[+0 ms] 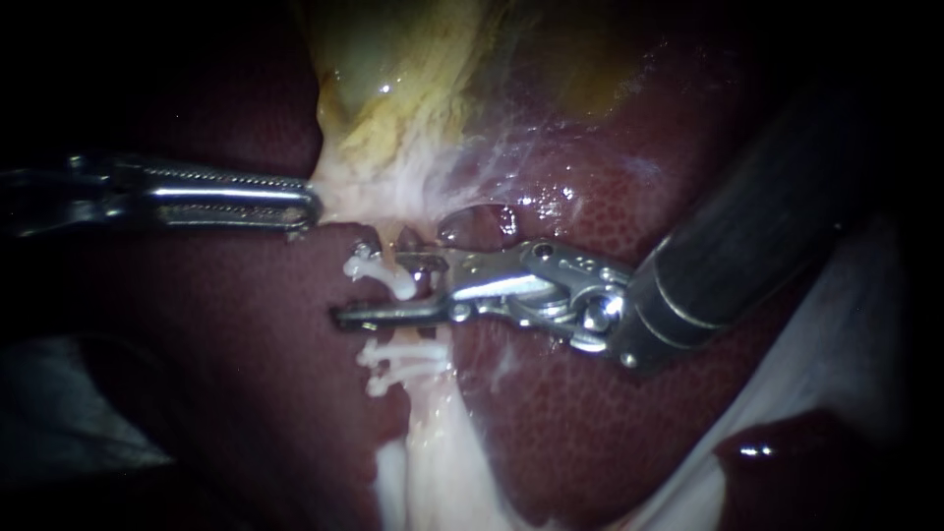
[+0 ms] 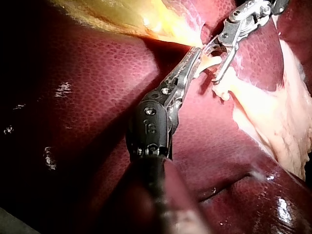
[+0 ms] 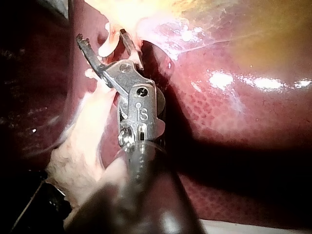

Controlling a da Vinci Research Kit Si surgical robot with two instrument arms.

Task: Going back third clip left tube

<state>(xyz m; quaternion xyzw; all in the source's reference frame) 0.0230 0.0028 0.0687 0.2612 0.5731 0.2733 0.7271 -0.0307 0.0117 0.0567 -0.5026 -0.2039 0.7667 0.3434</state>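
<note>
**Right jaws released astride the clipped tube; left jaws clenched on tissue**

The right instrument (image 1: 372, 287) enters from the upper right. Its jaws stand apart, one on either side of the pale tube (image 1: 433, 413), and a white clip (image 1: 391, 279) on that tube lies in the gap between them. More white clips (image 1: 398, 359) sit on the tube just below the lower jaw. The left instrument (image 1: 311, 205) is clenched on pale tissue (image 1: 364, 187) beneath the gallbladder (image 1: 413, 69). The liver (image 1: 551, 423) lies underneath.
</note>
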